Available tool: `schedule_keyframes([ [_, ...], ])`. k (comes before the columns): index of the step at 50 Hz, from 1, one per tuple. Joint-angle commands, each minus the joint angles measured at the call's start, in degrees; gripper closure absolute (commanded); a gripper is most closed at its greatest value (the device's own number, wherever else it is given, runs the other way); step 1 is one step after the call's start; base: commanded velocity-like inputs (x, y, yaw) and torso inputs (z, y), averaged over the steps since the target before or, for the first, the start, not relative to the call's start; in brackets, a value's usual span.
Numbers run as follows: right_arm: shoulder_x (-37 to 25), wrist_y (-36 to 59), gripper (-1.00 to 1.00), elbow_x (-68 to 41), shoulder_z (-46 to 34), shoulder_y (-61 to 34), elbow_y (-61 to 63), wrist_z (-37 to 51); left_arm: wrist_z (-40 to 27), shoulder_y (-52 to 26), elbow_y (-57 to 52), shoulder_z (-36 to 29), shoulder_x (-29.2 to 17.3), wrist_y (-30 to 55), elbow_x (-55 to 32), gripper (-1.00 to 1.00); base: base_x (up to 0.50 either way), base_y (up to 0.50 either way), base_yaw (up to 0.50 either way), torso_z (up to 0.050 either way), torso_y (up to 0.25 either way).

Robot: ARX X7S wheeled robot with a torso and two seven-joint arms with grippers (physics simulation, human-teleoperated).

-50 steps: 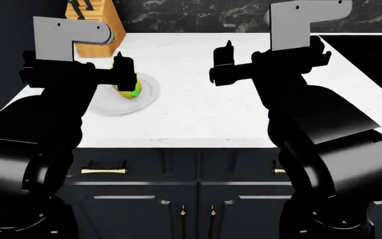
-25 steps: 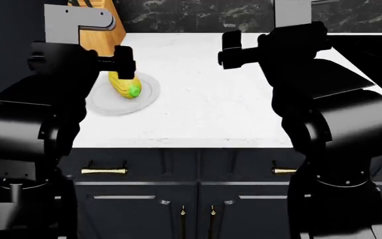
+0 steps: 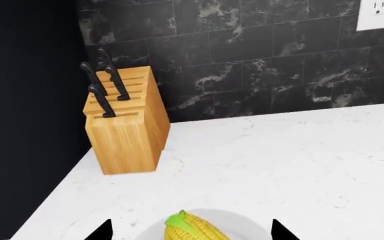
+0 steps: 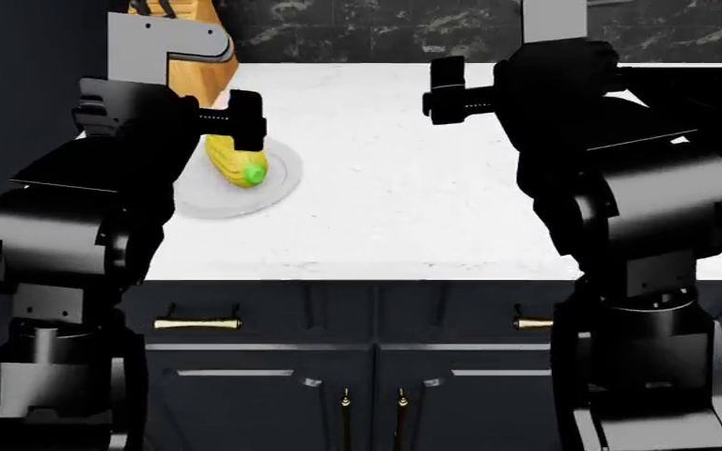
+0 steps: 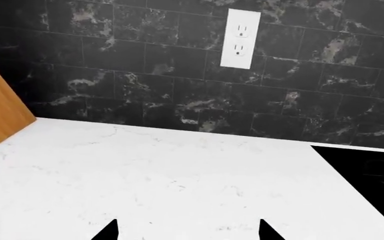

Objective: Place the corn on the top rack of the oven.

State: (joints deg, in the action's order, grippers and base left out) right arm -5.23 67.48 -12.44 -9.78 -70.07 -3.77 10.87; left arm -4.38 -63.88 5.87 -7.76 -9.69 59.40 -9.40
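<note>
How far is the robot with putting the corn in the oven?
Nothing looks done yet: the corn lies on the plate on the counter. In hand: the left gripper is open, its fingertips still short of the cob, not closed. Left: grasp, lift, carry to the oven's top rack, which no view shows.

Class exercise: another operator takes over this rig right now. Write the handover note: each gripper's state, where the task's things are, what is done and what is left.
Left gripper: open and empty, held up short of the corn, not touching.
Right gripper: open and empty, over bare countertop.
Corn: lying on the plate on the countertop, near the knife block.
Oven and top rack: in none of these views.
Done: nothing; the corn is not yet grasped.
Left: lower, close on the corn, lift, get to the oven, set it on the top rack.
</note>
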Motion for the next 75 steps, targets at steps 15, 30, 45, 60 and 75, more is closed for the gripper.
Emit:
schedule_keyframes([
  [15,-0.67,-1.01,-1.00,-1.07,-0.67,-0.42,-1.89,0.64,1.23,0.75,-0.99,-1.71,-1.07,-3.11,-0.80,-1.00,0.00,0.00,0.00,0.050,0.091],
  [30,-1.27,-1.60,-1.00,-1.77,-1.42,-0.39,-1.70,0.60,0.47,0.23,-0.16,-2.11,-0.98,-2.24,-0.91,-1.00,0.00,0.00,0.00,0.029,0.061],
  [45,-1.80,-1.50,-1.00,-1.98,-3.17,-0.14,-1.64,0.76,0.07,0.74,-0.69,-2.16,-1.34,-2.27,-1.27,-1.00,0.00,0.26,0.00,0.000,0.000],
  [60,-2.30,-2.98,-1.00,-2.79,-3.42,0.69,-2.36,0.33,0.08,0.56,1.29,-3.11,-1.20,-3.78,-1.30,-1.00,0.03,0.24,0.00,0.000,0.000],
  [75,-2.44,-2.85,-1.00,-3.34,-4.19,0.78,-2.78,0.44,-0.31,0.76,0.57,-3.10,-1.44,-3.45,-1.77,-1.00,0.48,-0.02,0.00,0.000,0.000],
])
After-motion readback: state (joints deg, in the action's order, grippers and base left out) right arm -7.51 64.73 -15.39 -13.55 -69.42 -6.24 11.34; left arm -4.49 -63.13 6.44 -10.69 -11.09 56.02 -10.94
